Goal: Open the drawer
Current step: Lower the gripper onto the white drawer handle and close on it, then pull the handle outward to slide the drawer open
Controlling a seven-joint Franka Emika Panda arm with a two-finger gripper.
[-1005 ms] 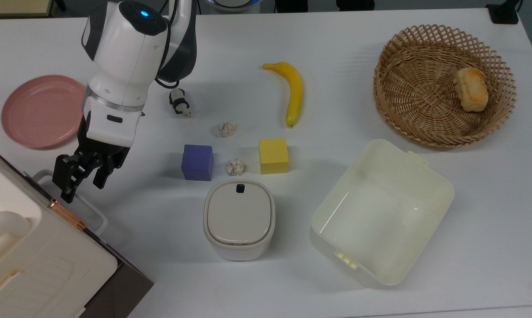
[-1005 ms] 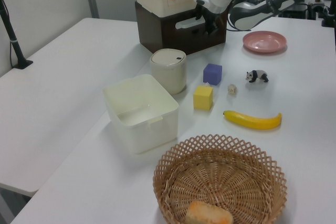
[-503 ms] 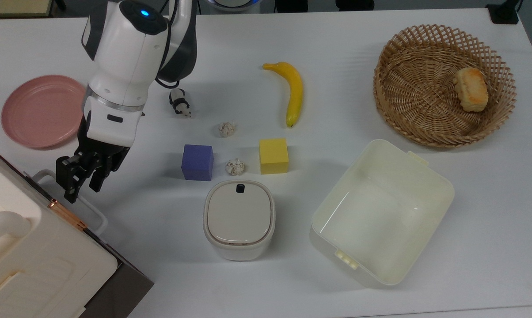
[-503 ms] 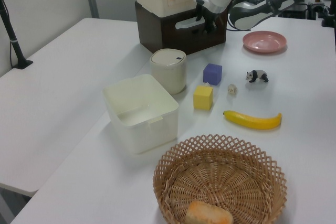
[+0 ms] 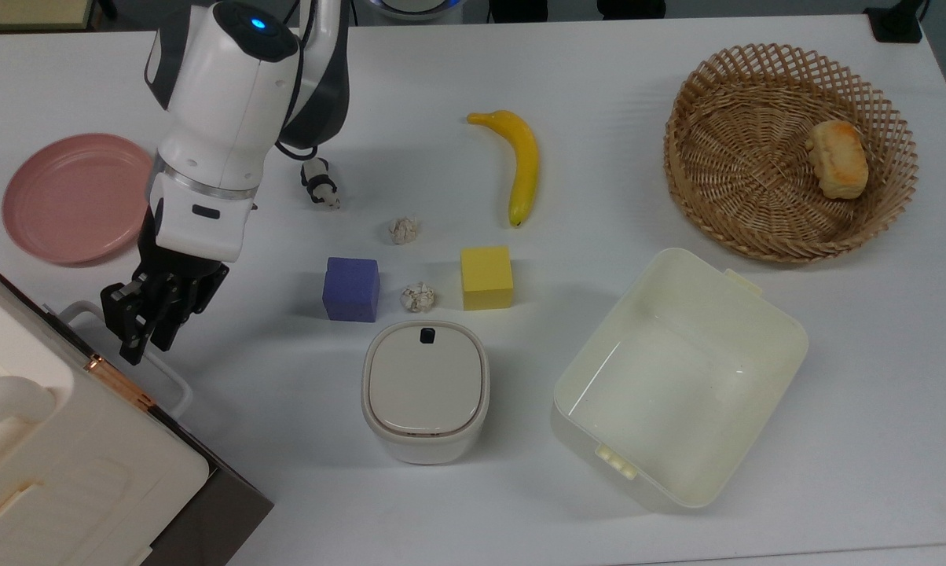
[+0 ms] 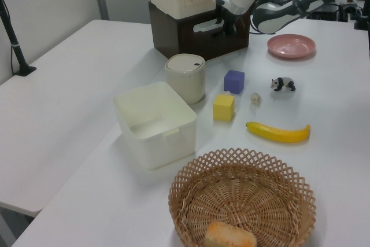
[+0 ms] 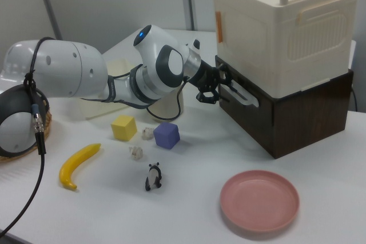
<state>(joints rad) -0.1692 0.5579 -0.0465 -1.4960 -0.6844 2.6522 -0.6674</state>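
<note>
Where top view hides front panel, right view shows pincer [image 7: 209,88] closing on drawer [image 7: 269,119] handle [image 7: 239,94].

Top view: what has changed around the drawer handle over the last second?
The pincer has narrowed its fingers and edged slightly downward in the top view, closing in on the white loop handle of the drawer. A firm grip cannot be confirmed. The drawer front has not moved out; the purple cube, lidded bin and pink plate stayed put.
</note>
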